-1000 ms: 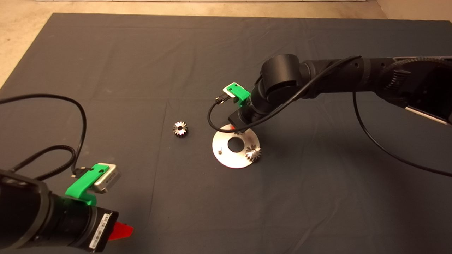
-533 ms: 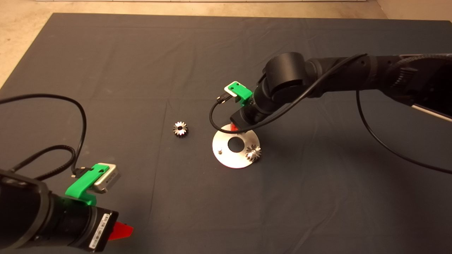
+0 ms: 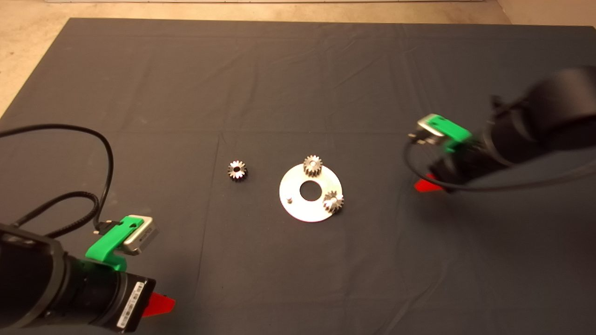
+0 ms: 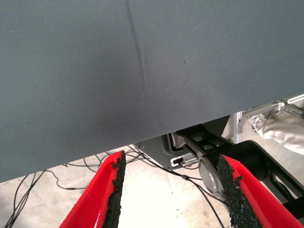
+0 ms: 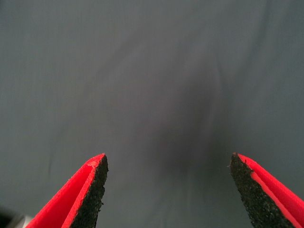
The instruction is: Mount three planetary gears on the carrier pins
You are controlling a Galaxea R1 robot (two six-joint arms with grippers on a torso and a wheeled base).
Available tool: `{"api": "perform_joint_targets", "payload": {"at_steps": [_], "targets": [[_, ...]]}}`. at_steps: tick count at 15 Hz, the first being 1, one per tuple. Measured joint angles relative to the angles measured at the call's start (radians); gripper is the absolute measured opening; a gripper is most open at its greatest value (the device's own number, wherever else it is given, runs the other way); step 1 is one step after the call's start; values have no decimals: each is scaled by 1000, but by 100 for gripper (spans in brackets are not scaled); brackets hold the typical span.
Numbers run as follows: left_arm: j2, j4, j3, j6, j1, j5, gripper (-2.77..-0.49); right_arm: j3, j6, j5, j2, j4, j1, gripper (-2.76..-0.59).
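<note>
A shiny silver disc (image 3: 298,207) with a large central hole lies mid-mat. One planetary gear (image 3: 313,165) sits on its far pin and another (image 3: 334,202) on its right pin. The left carrier pin (image 3: 289,200) stands bare. A third gear (image 3: 237,170) lies loose on the mat, left of the disc. My right gripper (image 3: 424,184) hovers well to the right of the disc, and its wrist view shows it open (image 5: 167,164) over bare mat with nothing between its fingers. At the lower left edge my left gripper (image 3: 160,304) waits, open (image 4: 168,164).
The dark mat (image 3: 298,83) covers the table, with pale floor beyond its far and left edges. A black cable (image 3: 100,186) loops over the mat by the left arm. Past the mat's edge the left wrist view shows cables, equipment and floor (image 4: 156,185).
My right gripper has let go of a gear on the disc's far pin and swung away to the right. The gear now stands uncovered there. The left arm has not moved.
</note>
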Motion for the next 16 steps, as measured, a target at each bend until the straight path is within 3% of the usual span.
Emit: {"api": "perform_joint_targets", "payload": {"at_steps": [2, 4, 5, 6, 8, 9, 10, 13, 14, 16], "targets": [[0, 0, 0, 20, 0, 12, -195, 112, 69, -18, -97, 36, 10, -147], [28, 0, 0, 24, 0, 22, -195, 162, 159, -25, -116, 51, 62, -147], [61, 0, 0, 25, 0, 29, -195, 178, 179, -21, -114, 70, 87, -147], [100, 0, 0, 27, -1, 42, -195, 185, 185, -21, -112, 109, 99, -147], [190, 0, 0, 28, -12, 117, -195, 196, 198, -30, -117, 174, 122, -147], [243, 0, 0, 32, -31, 153, -195, 201, 200, -35, -125, 179, 134, -147], [281, 0, 0, 43, -57, 171, -195, 201, 200, -39, -126, 180, 134, -147], [305, 1, -1, 137, -158, 198, -195, 203, 200, -47, -126, 181, 134, -147], [307, 1, -3, 165, -187, 202, -195, 205, 200, -57, -126, 181, 134, -147], [306, 17, -3, 188, -209, 208, -195, 206, 200, -81, -136, 181, 134, -147]]}}
